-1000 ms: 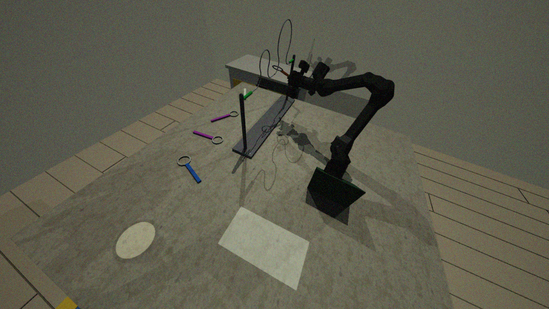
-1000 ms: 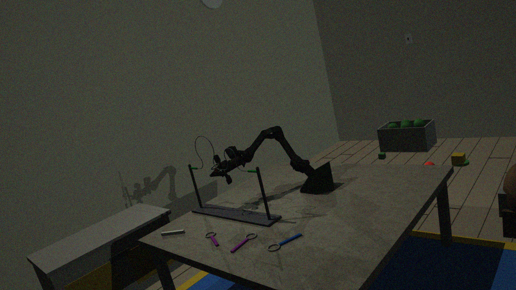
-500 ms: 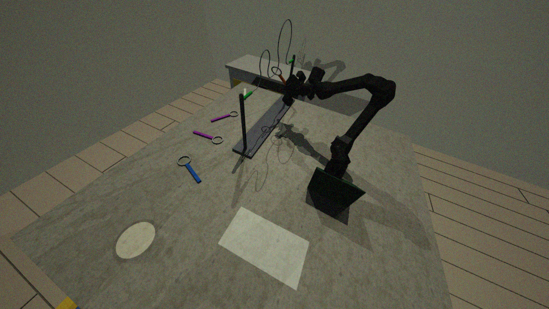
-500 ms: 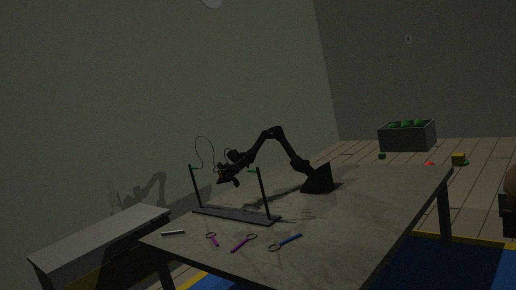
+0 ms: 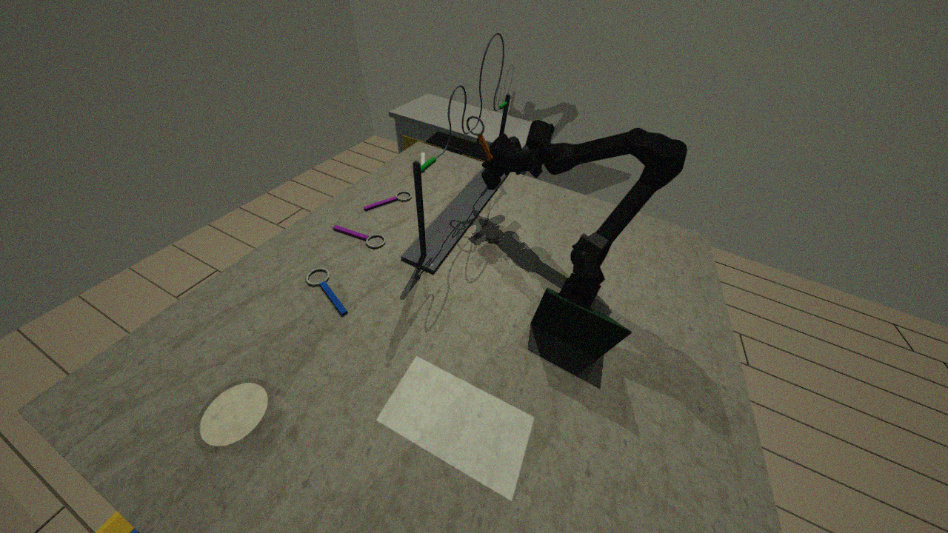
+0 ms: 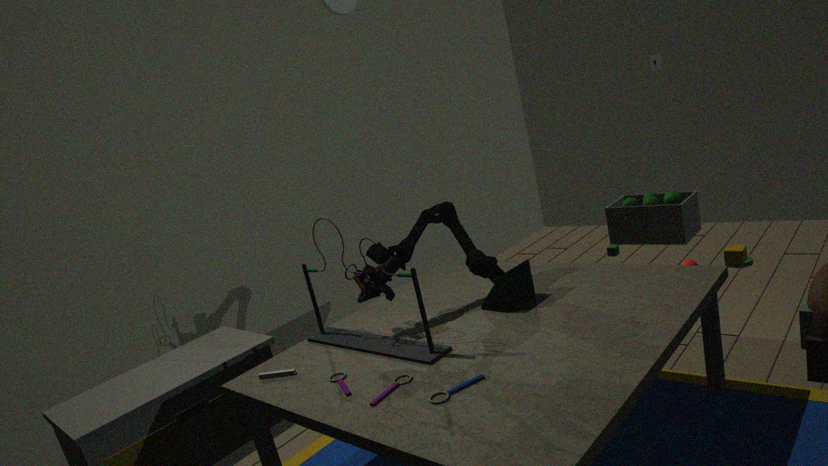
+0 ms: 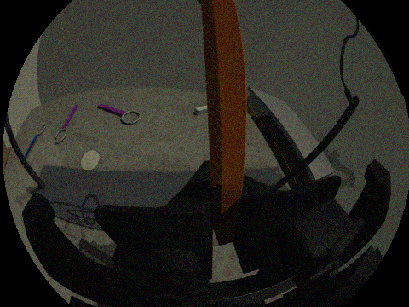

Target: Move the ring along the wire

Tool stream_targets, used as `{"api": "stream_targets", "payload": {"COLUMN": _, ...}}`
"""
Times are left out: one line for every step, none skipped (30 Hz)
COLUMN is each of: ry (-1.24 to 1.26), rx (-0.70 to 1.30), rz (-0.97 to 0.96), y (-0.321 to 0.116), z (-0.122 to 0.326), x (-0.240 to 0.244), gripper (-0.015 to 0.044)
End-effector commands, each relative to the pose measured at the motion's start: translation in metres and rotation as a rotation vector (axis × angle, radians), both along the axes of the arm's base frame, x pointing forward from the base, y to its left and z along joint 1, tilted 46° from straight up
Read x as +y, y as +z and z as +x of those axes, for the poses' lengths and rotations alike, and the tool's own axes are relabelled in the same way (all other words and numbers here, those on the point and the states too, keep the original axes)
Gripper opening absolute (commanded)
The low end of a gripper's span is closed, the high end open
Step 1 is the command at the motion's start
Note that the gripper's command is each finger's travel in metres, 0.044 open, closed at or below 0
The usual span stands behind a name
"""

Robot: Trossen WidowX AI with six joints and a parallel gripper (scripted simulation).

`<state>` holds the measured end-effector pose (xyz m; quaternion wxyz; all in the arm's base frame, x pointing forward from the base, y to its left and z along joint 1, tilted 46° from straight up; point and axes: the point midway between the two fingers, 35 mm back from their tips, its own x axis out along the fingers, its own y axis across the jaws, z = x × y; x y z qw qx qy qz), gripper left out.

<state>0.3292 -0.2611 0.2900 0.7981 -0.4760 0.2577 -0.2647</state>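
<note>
My gripper [image 5: 490,158] [image 6: 361,283] [image 7: 211,166] is shut on the orange handle [image 5: 485,145] [image 7: 227,94]. The handle slopes up from the fingers to its ring [image 5: 475,116]. The ring is at the low dip of the thin grey wire [image 5: 498,33] [image 6: 326,219], between its two tall loops, and looks to be around the wire. Whether ring and wire touch is too small to tell. One green part [image 5: 428,163] [image 6: 404,274] is at the near post [image 5: 419,205] [image 6: 422,310]. The other green part [image 5: 503,105] [image 6: 311,270] [image 7: 348,95] is at the far post [image 5: 504,120] [image 6: 313,301].
The posts stand on a dark base [image 5: 450,218] [image 6: 376,345]. Two purple-handled rings [image 5: 381,203] [image 5: 351,232], a blue-handled ring [image 5: 333,297] [image 6: 466,384] and a white bar [image 6: 277,373] lie beyond it. A low cabinet [image 6: 156,377] stands beside the table.
</note>
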Motion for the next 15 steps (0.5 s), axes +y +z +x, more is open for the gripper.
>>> {"api": "stream_targets", "payload": {"ry": -0.006, "rx": -0.014, "rz": 0.080, "y": -0.014, "z": 0.001, "x": 0.007, "gripper": -0.0150}}
{"api": "stream_targets", "payload": {"ry": -0.006, "rx": -0.017, "rz": 0.094, "y": -0.016, "z": 0.001, "x": 0.009, "gripper": -0.0150}}
{"api": "stream_targets", "payload": {"ry": -0.006, "rx": -0.020, "rz": 0.107, "y": -0.018, "z": 0.001, "x": 0.010, "gripper": -0.0150}}
{"api": "stream_targets", "payload": {"ry": -0.007, "rx": -0.024, "rz": 0.125, "y": -0.021, "z": 0.002, "x": 0.012, "gripper": -0.0150}}
{"api": "stream_targets", "payload": {"ry": -0.007, "rx": -0.027, "rz": 0.138, "y": -0.023, "z": 0.002, "x": 0.014, "gripper": -0.0150}}
{"api": "stream_targets", "payload": {"ry": -0.008, "rx": -0.030, "rz": 0.150, "y": -0.025, "z": 0.002, "x": 0.016, "gripper": -0.0150}}
{"api": "stream_targets", "payload": {"ry": -0.008, "rx": -0.032, "rz": 0.160, "y": -0.027, "z": 0.002, "x": 0.017, "gripper": -0.0150}}
{"api": "stream_targets", "payload": {"ry": -0.008, "rx": -0.034, "rz": 0.168, "y": -0.028, "z": 0.003, "x": 0.018, "gripper": -0.0150}}
{"api": "stream_targets", "payload": {"ry": -0.008, "rx": -0.036, "rz": 0.175, "y": -0.029, "z": 0.003, "x": 0.019, "gripper": -0.0150}}
{"api": "stream_targets", "payload": {"ry": -0.009, "rx": -0.037, "rz": 0.183, "y": -0.031, "z": 0.003, "x": 0.021, "gripper": -0.0150}}
{"api": "stream_targets", "payload": {"ry": -0.009, "rx": -0.039, "rz": 0.190, "y": -0.032, "z": 0.003, "x": 0.022, "gripper": -0.0150}}
{"api": "stream_targets", "payload": {"ry": -0.009, "rx": -0.040, "rz": 0.197, "y": -0.034, "z": 0.004, "x": 0.023, "gripper": -0.0150}}
{"api": "stream_targets", "payload": {"ry": -0.009, "rx": -0.042, "rz": 0.202, "y": -0.035, "z": 0.004, "x": 0.024, "gripper": -0.0150}}
{"api": "stream_targets", "payload": {"ry": -0.009, "rx": -0.043, "rz": 0.207, "y": -0.036, "z": 0.004, "x": 0.025, "gripper": -0.0150}}
{"api": "stream_targets", "payload": {"ry": -0.009, "rx": -0.044, "rz": 0.211, "y": -0.037, "z": 0.004, "x": 0.026, "gripper": -0.0150}}
